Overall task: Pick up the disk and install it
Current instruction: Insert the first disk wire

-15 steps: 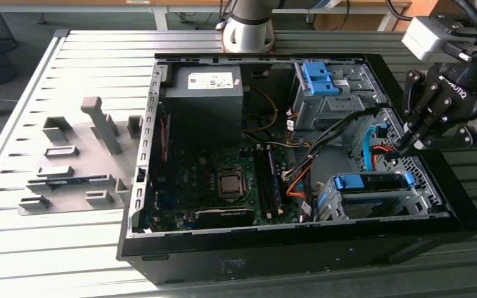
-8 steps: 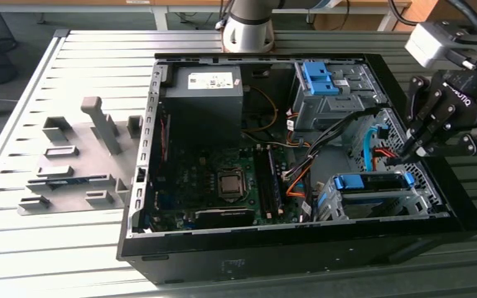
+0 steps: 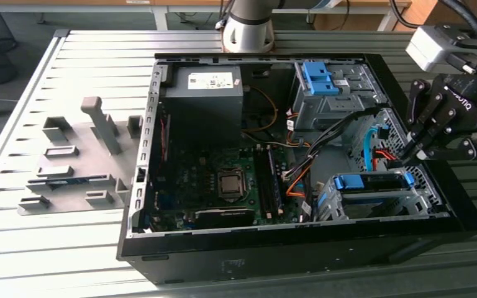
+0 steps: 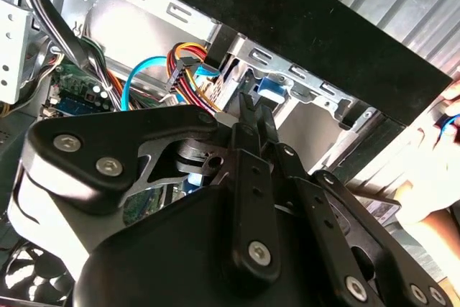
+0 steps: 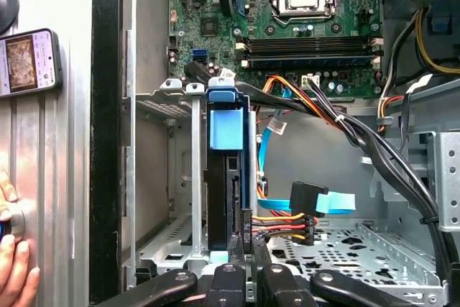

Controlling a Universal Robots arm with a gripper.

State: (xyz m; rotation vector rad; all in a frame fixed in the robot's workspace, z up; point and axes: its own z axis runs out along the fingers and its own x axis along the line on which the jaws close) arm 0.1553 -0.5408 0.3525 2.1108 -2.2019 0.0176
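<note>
Already seated edge-on in the drive cage (image 5: 165, 177), the disk (image 5: 228, 177) hides its label; gripper (image 5: 248, 246) fingers pinched on a black power-cable connector, just beside it.

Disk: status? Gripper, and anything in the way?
Gripper over the case's exterior-view right side, fingers closed on a black power-cable connector. Disk standing in the cage, blue handle showing. Cables right beside the cage.
</note>
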